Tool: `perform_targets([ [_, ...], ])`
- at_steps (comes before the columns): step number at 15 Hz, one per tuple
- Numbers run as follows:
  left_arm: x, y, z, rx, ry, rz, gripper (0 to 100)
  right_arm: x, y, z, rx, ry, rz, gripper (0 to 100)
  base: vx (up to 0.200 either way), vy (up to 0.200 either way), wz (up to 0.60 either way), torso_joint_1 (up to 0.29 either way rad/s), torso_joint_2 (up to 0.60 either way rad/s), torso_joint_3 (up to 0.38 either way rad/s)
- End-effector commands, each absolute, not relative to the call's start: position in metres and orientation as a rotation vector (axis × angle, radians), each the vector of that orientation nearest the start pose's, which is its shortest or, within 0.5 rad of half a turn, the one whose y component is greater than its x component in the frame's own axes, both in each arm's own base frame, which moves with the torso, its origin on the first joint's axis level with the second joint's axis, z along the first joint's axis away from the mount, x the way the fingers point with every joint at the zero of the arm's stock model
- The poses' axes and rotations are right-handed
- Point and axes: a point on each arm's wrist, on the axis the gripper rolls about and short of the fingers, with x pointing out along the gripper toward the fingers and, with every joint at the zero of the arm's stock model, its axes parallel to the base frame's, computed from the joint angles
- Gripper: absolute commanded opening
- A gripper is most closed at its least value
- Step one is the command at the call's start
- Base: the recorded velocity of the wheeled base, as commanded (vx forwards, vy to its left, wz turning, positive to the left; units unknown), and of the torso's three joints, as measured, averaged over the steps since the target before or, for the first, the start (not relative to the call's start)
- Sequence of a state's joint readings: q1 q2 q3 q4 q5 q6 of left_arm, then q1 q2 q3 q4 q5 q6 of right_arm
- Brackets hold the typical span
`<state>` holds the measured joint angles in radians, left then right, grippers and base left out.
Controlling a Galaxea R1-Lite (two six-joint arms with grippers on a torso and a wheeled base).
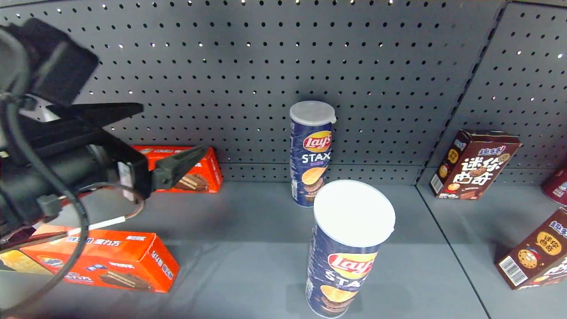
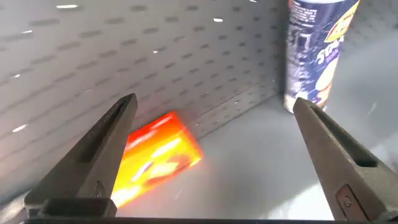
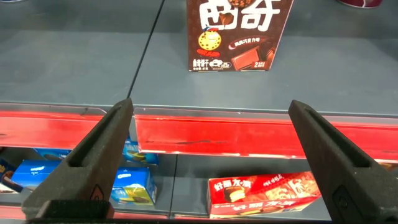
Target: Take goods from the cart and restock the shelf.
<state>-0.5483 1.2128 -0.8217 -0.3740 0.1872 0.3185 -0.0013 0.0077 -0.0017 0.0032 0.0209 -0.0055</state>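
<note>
Can (image 1: 341,274), cylindrical, glossy, white-lidded

Black left arm (image 1: 53,168) has tapered fingers (image 1: 177,166) and looping cable (image 1: 82,221).

Matt grey perforated metal backboard (image 1: 248,53); glossy cardboard box (image 1: 106,266); smooth plastic lid (image 1: 354,212)

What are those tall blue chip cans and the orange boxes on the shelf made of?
The chip cans look like cardboard tubes under a glossy printed wrap, judging by the sheen, with matte whitish lids, probably plastic. The orange boxes seem thin glossy printed cardboard: sharp folded edges.
</note>
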Motion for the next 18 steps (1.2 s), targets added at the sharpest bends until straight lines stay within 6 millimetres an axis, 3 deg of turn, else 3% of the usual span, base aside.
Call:
perform_targets([
  [1,0.108,-0.061,0.279,0.303,-0.119,-0.276,100,-0.022,0.0,0.076,-0.006,0.011,0.022,100,0.0,0.0,0.0,0.0,0.0,0.0],
  [3,0.075,-0.036,0.247,0.333,-0.1,-0.16,100,-0.022,0.0,0.076,-0.006,0.011,0.018,100,0.0,0.0,0.0,0.0,0.0,0.0],
  [4,0.067,-0.028,0.234,0.336,-0.078,-0.095,100,-0.022,0.0,0.076,-0.006,0.011,0.018,100,0.0,0.0,0.0,0.0,0.0,0.0],
  [5,0.054,-0.016,0.202,0.35,-0.013,0.015,100,-0.022,0.0,0.076,-0.006,0.011,0.02,100,0.0,0.0,0.0,0.0,0.0,0.0],
  [7,0.044,-0.005,0.171,0.371,0.063,0.133,100,-0.022,0.0,0.076,-0.006,0.011,0.022,100,0.0,0.0,0.0,0.0,0.0,0.0],
  [9,0.042,0.001,0.153,0.328,0.135,0.249,100,-0.022,0.0,0.076,-0.006,0.012,0.018,100,0.0,0.0,0.0,0.0,0.0,0.0],
  [13,0.025,0.005,0.123,0.269,0.124,0.248,100,-0.022,0.0,0.076,-0.006,0.012,0.018,100,0.0,0.0,0.0,0.0,0.0,0.0],
  [16,-0.016,0.014,0.082,0.258,0.076,0.181,100,-0.022,0.0,0.076,-0.004,0.014,0.022,100,0.0,0.0,0.0,0.0,0.0,0.0],
  [18,-0.014,0.013,0.083,0.17,0.066,0.157,100,-0.022,0.0,0.076,-0.004,0.015,0.02,100,0.0,0.0,0.0,0.0,0.0,0.0],
])
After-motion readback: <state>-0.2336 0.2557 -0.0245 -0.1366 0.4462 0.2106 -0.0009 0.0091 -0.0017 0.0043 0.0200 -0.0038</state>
